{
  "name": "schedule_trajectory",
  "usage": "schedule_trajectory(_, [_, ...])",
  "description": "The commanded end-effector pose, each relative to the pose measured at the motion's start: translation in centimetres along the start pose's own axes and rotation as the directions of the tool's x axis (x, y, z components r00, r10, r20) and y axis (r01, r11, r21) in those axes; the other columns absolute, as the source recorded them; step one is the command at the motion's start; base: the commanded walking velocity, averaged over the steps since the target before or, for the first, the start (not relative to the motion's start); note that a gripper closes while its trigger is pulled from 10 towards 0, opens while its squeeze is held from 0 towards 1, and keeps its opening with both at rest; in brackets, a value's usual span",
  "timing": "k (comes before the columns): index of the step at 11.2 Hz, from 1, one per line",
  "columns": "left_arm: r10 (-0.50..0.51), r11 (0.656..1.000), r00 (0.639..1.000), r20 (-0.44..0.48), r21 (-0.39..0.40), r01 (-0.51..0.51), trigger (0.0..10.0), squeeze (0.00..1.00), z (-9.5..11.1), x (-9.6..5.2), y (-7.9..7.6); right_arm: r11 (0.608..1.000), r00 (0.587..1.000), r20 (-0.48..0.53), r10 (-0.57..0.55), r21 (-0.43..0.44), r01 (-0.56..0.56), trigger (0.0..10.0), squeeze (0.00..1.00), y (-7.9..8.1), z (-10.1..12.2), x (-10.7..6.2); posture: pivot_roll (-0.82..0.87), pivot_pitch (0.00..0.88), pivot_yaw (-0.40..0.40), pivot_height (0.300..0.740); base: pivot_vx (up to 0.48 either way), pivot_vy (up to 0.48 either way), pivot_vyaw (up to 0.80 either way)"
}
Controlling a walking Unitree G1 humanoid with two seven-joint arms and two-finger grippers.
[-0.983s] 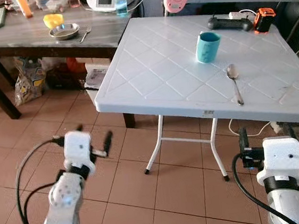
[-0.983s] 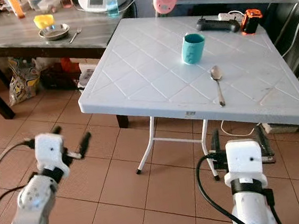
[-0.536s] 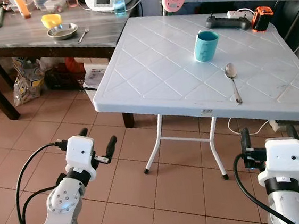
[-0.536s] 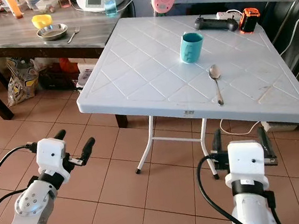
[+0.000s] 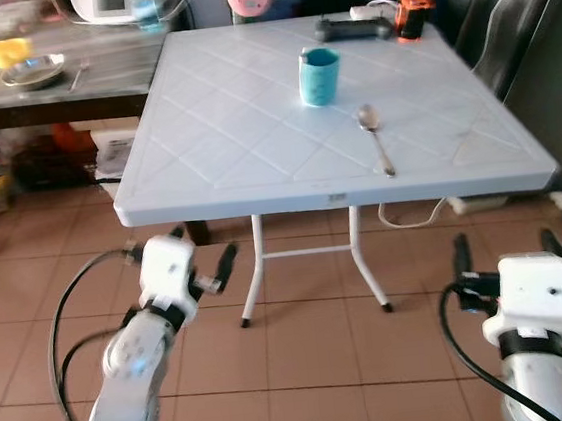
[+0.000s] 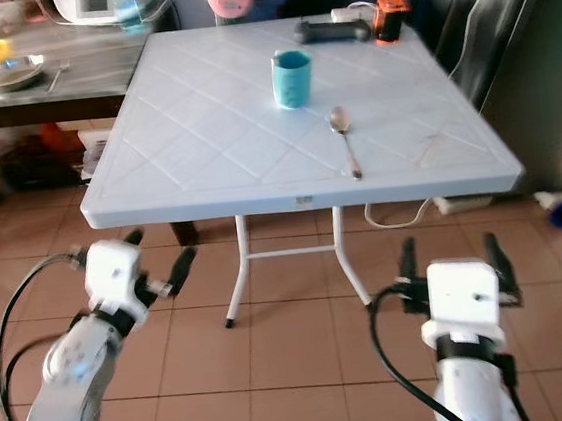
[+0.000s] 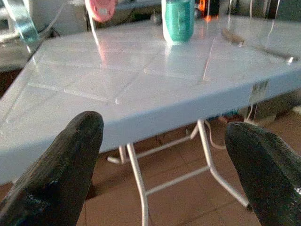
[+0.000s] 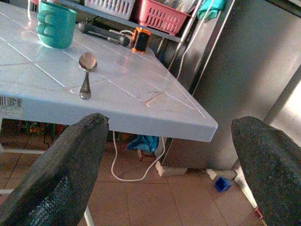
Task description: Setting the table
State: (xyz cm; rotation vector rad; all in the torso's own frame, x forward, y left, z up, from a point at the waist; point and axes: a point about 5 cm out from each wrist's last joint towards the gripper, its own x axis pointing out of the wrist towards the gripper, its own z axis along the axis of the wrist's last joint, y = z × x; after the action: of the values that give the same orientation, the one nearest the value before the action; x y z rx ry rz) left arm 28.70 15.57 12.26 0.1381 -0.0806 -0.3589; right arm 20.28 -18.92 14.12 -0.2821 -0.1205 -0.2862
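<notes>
i stand before the white folding table (image 5: 233,135), both arms held low over the tiled floor (image 5: 317,358), short of its near edge. my left gripper (image 5: 203,269) has its fingers spread and holds nothing; my right gripper (image 5: 507,252) is spread too, also empty. on the table a teal cup (image 5: 318,76) stands upright, and a metal spoon (image 5: 374,136) lies just beside it, nearer my right side, apart from the cup. at the far edge sit a black controller (image 5: 352,29) and an orange-and-black device (image 5: 411,17). on the wooden side table (image 5: 47,84) to my left rest a metal bowl (image 5: 33,72) and a yellow bowl (image 5: 7,51).
</notes>
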Motion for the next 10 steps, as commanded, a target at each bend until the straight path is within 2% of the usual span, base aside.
schedule_trajectory(1, [-0.012,1.0,1.0,0.003,-0.008,0.012,10.0,0.0,0.2,-0.1,-0.1,1.0,1.0,0.013,-0.001,0.0,0.001,10.0,0.0,0.0,0.4,0.1,0.1,0.11,0.023,0.74,0.0,0.0,0.0])
schedule_trajectory(4, [-0.038,0.999,0.999,0.017,-0.029,0.038,10.0,0.0,0.6,0.2,-0.7,1.0,1.0,0.023,-0.005,-0.011,0.005,10.0,0.0,-0.2,0.5,0.4,0.09,0.104,0.02,0.74,0.082,0.0,0.0])
schedule_trajectory(7, [-0.062,0.998,0.998,0.024,-0.032,0.063,10.0,0.0,0.7,0.3,-1.0,0.999,0.998,0.045,-0.041,-0.029,0.043,10.0,0.0,-1.1,0.9,1.3,0.09,0.101,0.018,0.74,0.351,0.0,0.0])
schedule_trajectory(10, [-0.075,0.997,0.997,0.021,-0.028,0.075,10.0,0.0,0.6,0.2,-1.1,0.999,0.998,0.038,-0.04,-0.033,0.041,10.0,0.0,-1.2,0.7,1.1,0.09,0.101,0.022,0.74,0.399,0.0,0.0])
